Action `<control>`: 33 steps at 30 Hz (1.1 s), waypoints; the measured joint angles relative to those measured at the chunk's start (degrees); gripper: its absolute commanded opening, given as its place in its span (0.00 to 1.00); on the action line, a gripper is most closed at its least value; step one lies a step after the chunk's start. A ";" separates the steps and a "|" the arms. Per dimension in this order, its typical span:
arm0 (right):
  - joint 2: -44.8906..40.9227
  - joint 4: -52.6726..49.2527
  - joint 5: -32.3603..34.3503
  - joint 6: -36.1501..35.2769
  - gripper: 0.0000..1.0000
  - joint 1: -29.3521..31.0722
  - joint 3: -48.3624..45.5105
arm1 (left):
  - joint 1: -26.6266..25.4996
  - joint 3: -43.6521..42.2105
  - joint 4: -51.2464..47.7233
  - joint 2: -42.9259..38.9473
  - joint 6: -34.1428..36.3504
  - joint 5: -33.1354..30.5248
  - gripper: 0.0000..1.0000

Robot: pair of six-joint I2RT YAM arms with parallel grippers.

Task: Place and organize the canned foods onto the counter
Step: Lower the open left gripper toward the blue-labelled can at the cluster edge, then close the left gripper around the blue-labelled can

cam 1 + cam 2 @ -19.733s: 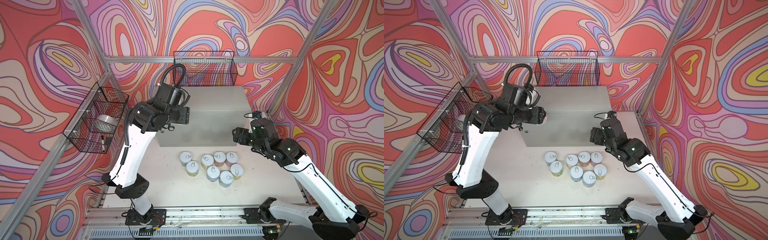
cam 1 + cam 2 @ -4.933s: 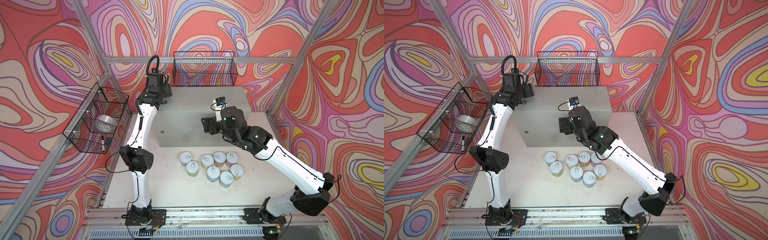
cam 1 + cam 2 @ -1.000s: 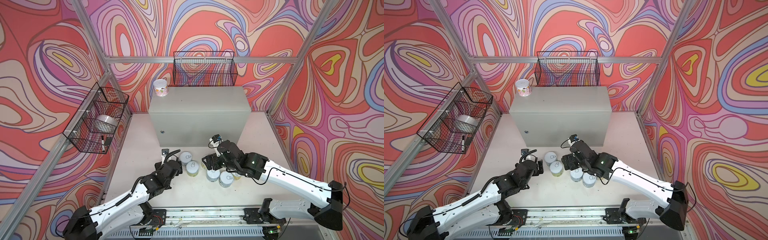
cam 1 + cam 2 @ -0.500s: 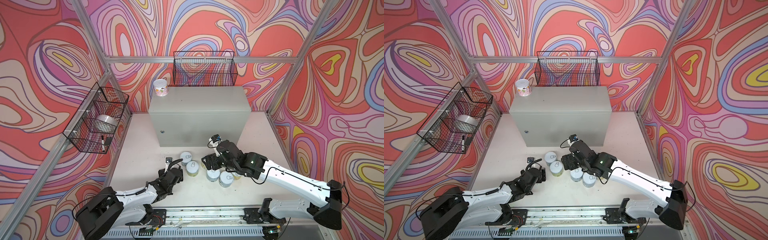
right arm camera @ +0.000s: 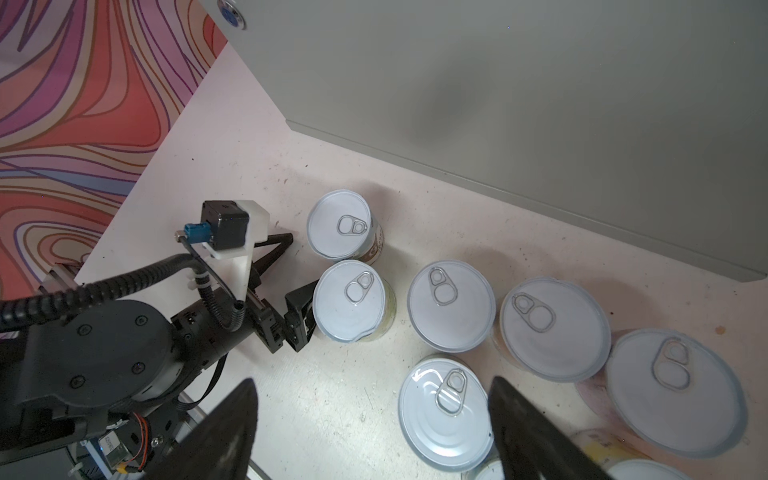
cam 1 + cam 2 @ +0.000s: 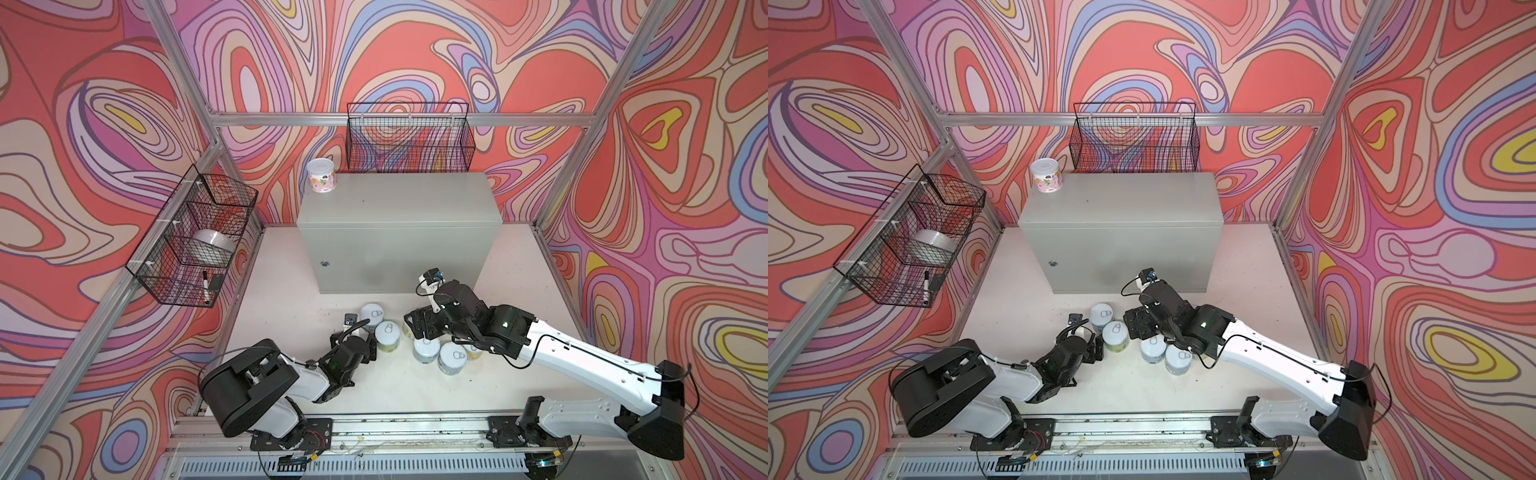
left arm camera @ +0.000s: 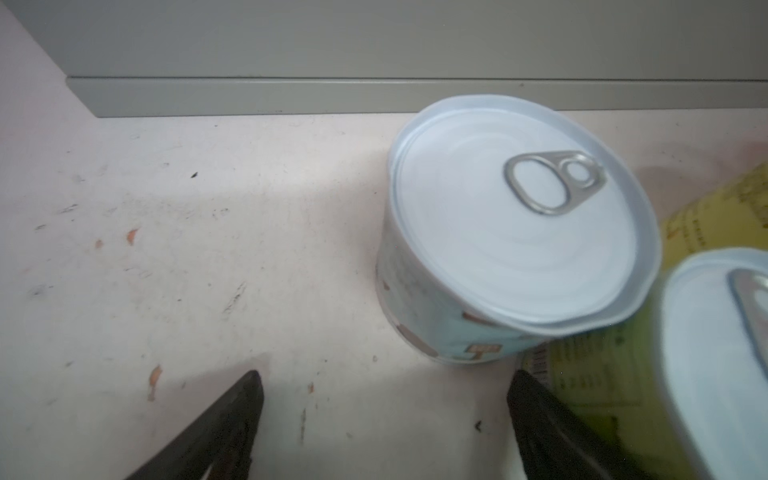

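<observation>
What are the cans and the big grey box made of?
The cans are probably metal, with shiny silvery-white pull-tab lids. Their sides wear printed labels, paper or plastic, I cannot tell. The grey box looks like painted sheet metal, matt and smooth, with a small round lock.

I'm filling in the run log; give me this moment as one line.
left gripper: open, empty, beside blue can | right gripper: open, empty, over can cluster | counter: one pink can placed

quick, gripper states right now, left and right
left gripper: open, holding nothing, near the blue-labelled can
right gripper: open, holding nothing, over a pull-tab can
</observation>
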 measured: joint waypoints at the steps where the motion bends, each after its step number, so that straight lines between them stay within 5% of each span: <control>1: 0.00 0.00 0.07 -0.04 0.89 0.00 0.00 | -0.07 0.17 1.60 1.11 0.24 0.28 0.96; 33: 0.15 -0.35 1.90 -1.51 0.90 0.00 1.51 | -0.96 6.93 27.63 24.17 5.40 -7.85 1.00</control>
